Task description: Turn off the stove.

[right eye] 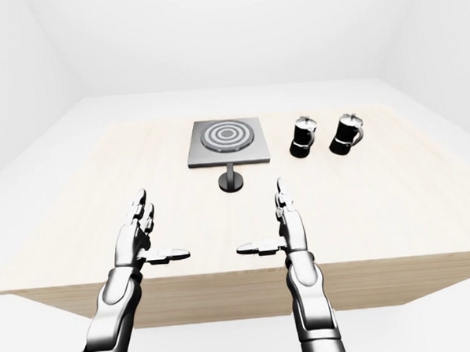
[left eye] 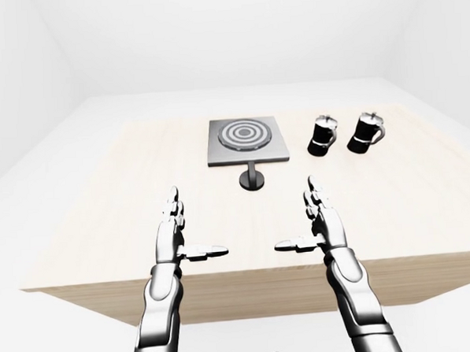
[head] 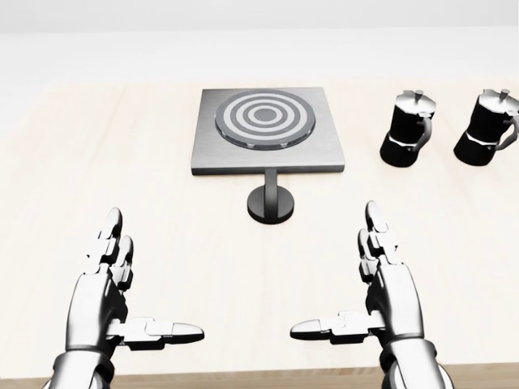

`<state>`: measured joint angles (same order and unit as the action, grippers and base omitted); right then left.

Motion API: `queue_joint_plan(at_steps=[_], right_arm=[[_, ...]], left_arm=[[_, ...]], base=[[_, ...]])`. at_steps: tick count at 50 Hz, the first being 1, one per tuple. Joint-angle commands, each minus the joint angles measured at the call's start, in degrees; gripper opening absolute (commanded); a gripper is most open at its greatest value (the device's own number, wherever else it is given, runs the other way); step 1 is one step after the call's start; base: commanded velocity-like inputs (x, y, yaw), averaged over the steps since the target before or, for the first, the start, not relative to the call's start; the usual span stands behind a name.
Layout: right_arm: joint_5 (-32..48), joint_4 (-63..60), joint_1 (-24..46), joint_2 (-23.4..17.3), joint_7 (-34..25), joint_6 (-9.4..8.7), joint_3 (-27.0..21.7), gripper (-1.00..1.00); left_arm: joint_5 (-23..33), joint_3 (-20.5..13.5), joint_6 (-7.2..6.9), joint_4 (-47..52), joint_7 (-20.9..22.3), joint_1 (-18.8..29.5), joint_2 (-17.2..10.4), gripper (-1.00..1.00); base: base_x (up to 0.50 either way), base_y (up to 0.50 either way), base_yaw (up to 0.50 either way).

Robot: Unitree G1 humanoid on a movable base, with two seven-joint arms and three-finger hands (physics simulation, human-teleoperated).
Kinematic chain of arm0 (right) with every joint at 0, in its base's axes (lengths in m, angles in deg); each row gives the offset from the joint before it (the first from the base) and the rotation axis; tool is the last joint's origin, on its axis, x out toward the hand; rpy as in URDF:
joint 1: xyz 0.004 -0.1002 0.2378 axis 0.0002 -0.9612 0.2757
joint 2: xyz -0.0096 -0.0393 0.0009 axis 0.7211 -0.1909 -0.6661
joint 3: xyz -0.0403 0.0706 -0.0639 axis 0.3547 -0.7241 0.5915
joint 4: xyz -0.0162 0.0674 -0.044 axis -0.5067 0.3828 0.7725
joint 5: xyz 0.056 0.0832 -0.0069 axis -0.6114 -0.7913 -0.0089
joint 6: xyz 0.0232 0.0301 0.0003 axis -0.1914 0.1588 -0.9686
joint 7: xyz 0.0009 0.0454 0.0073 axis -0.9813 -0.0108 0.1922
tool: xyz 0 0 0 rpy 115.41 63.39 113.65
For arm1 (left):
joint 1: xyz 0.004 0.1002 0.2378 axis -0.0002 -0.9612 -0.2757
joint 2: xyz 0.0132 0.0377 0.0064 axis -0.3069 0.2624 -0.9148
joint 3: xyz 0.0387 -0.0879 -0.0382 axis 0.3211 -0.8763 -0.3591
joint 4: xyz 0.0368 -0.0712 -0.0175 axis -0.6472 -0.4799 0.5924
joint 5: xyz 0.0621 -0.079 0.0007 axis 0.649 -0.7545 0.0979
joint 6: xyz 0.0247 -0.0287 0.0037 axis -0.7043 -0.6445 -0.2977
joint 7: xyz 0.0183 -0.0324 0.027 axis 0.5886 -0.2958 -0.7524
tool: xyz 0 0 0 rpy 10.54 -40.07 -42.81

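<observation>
Hovered low over the table (head: pixel 73 162), left hand (head: pixel 101 296) and right hand (head: pixel 385 292) both spread wide, gripping nothing. Stove (head: pixel 266 130) sat centre-top, knob (head: pixel 271 203) just below. Two lidded moka pots (head: pixel 409 128) at right, contents hidden.

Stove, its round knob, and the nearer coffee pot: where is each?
stove (head: pixel 320 154), head view, bare grey plate.
knob (head: pixel 271 204), head view, dark round base.
coffee pot (head: pixel 405 130), head view, black body.

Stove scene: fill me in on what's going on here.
Nothing is being handled. The left hand and right hand hover open over the wooden table, short of the stove and its round black knob. Two black moka pots stand to the stove's right in the head view.
</observation>
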<state>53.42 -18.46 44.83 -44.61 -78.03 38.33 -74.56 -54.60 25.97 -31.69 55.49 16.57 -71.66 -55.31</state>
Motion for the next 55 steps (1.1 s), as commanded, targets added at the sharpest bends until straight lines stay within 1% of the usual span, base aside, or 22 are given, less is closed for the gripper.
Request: queue_joint_plan(at_steps=[1, 3, 5, 7, 11, 13, 17, 23, 24, 26, 30, 33, 36, 37, 38, 41, 42, 44, 45, 46, 49, 55], right_arm=[[0.09, -0.04, 0.09, -0.03, -0.29, -0.08, 0.08, 1.0], [0.19, -0.47, 0.04, 0.01, -0.28, -0.47, 0.18, 1.0], [0.27, -0.31, -0.01, 0.0, -0.27, -0.22, 0.15, 1.0], [0.26, -0.13, 0.0, 0.0, -0.3, 0.02, 0.1, 1.0], [0.27, 0.0, 0.13, 0.02, -0.28, -0.01, 0.11, 1.0], [0.34, 0.23, 0.2, -0.01, -0.29, 0.14, 0.12, 1.0], [0.4, -0.67, 0.02, 0.11, -0.16, -0.51, 0.25, 1.0], [0.43, -0.27, 0.09, 0.1, 0.02, -0.07, 0.13, 1.0], [0.35, 0.42, 0.25, 0.02, -0.02, 0.4, -0.01, 1.0], [0.38, 0.32, 0.26, 0.02, -0.03, 0.33, 0.05, 1.0], [0.43, 0.28, 0.26, 0.0, -0.05, 0.32, 0.1, 1.0], [0.45, 0.82, 0.39, -0.06, -0.16, 0.63, 0.06, 1.0], [0.49, 1.08, 0.42, -0.06, -0.14, 0.83, 0.04, 1.0], [0.55, 0.4, 0.34, -0.01, -0.08, 0.2, 0.15, 1.0], [0.6, 0.56, 0.41, -0.04, -0.1, 0.26, 0.14, 1.0], [0.68, 0.41, 0.46, -0.02, -0.07, -0.09, 0.2, 1.0], [0.71, 0.33, 0.42, -0.01, -0.06, -0.18, 0.22, 1.0], [0.73, 0.04, 0.33, 0.03, -0.02, -0.36, 0.25, 1.0], [0.72, 0.36, 0.39, 0.01, -0.06, -0.11, 0.21, 1.0], [0.72, 0.42, 0.45, 0.01, -0.06, -0.13, 0.2, 1.0], [0.71, 0.89, 0.57, -0.04, -0.11, 0.2, 0.14, 1.0], [0.69, 1.04, 0.58, -0.03, -0.08, 0.26, 0.11, 1.0]], left_arm=[[-0.05, 0.05, -0.24, 0.55, -0.03, -0.18, 0.03, 1.0], [-0.14, 0.03, -0.38, 0.84, 0.02, -0.31, 0.03, 1.0], [-0.16, 0.06, -0.61, 1.38, 0.05, -0.53, 0.04, 1.0], [-0.23, -0.04, 0.04, 0.68, 0.1, -0.33, 0.04, 1.0], [-0.25, -0.07, 0.51, -0.02, 0.09, -0.02, 0.03, 1.0], [-0.32, -0.08, 0.37, 0.1, 0.14, -0.01, -0.01, 1.0], [-0.35, -0.05, 0.09, 0.6, 0.17, -0.2, -0.01, 1.0], [-0.33, -0.03, -0.34, 1.35, 0.17, -0.5, -0.01, 1.0], [-0.3, -0.1, 0.14, 0.62, 0.14, -0.22, -0.01, 1.0], [-0.3, -0.09, 0.03, 0.8, 0.11, -0.28, 0.0, 1.0], [-0.27, -0.14, 0.91, -0.44, 0.1, 0.15, -0.01, 1.0], [-0.35, -0.04, 0.18, 0.82, 0.09, -0.32, 0.02, 1.0], [-0.36, -0.05, 0.31, 0.63, 0.13, -0.25, 0.02, 1.0], [-0.38, -0.09, 0.72, 0.05, 0.16, -0.06, 0.02, 1.0], [-0.39, -0.01, 0.12, 1.07, 0.15, -0.47, 0.03, 1.0], [-0.39, -0.07, 0.32, 0.65, 0.12, -0.28, 0.03, 1.0], [-0.36, 0.01, -0.14, 1.3, 0.1, -0.5, 0.04, 1.0], [-0.3, 0.06, -0.35, 1.57, 0.08, -0.6, 0.05, 1.0], [-0.28, 0.04, -0.22, 1.35, 0.08, -0.53, 0.05, 1.0], [-0.24, -0.02, 0.4, 0.46, 0.05, -0.25, 0.06, 1.0], [-0.25, 0.01, -0.1, 1.08, 0.02, -0.44, 0.04, 1.0], [-0.14, -0.06, 0.6, -0.03, -0.09, -0.06, 0.04, 1.0]], base=[[0.23, 0.0, 0.0], [0.23, 0.0, 0.0], [0.29, 0.0, 0.0], [0.3, 0.0, 0.0], [0.3, 0.0, 0.0], [0.3, 0.0, 0.0], [0.3, 0.0, 0.0], [0.3, 0.0, 0.0], [0.28, 0.0, 0.0], [0.27, 0.0, 0.0], [0.26, 0.0, 0.0], [0.26, 0.0, 0.0], [0.26, 0.0, 0.0], [0.26, 0.0, 0.0], [0.26, 0.0, 0.0], [0.26, 0.0, 0.0], [0.26, 0.0, 0.0], [0.26, 0.0, 0.0], [0.26, 0.0, 0.0], [0.26, 0.0, 0.0], [0.26, 0.0, 0.0], [0.26, 0.0, 0.0]])
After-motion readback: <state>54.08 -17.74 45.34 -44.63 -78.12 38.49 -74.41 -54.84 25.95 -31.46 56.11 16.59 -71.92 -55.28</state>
